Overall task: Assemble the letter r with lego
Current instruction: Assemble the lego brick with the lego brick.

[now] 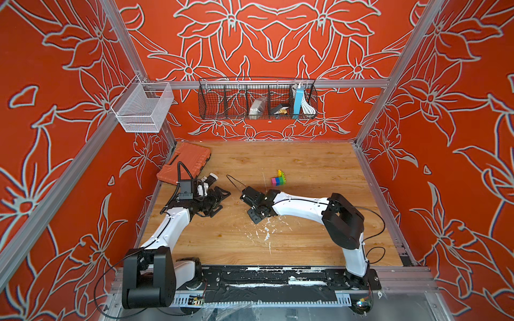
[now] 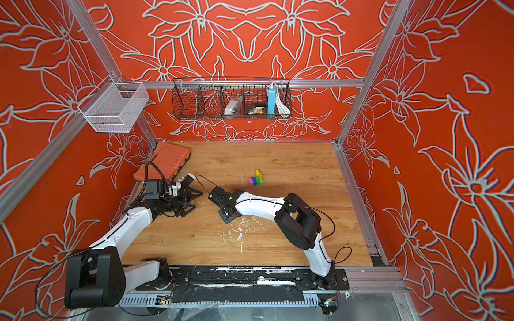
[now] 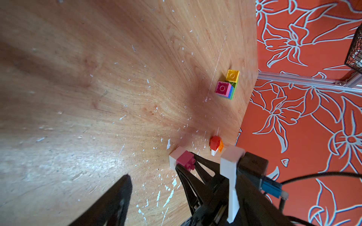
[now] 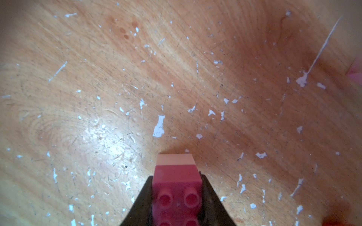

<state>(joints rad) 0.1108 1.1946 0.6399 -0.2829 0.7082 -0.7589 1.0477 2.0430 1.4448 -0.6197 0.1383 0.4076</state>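
Right pincer (image 4: 176, 177) pinches pink lego (image 4: 177, 187), shown only by wrist views; left pincer (image 1: 222, 201) spread.

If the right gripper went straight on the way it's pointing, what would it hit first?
Most likely the bare tabletop: the right gripper, shut on a dark pink brick capped by a white brick, points at flecked wood, no other lego in line. Depth unclear.

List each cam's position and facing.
Top views: high at the front, facing down and back; left arm and right arm show.
Left wrist: on left arm, across the table to the lego stack; own finger shows.
Right wrist: on right arm, down at table; right pincer grips pink brick.
Shared: both wrist views show that brick.
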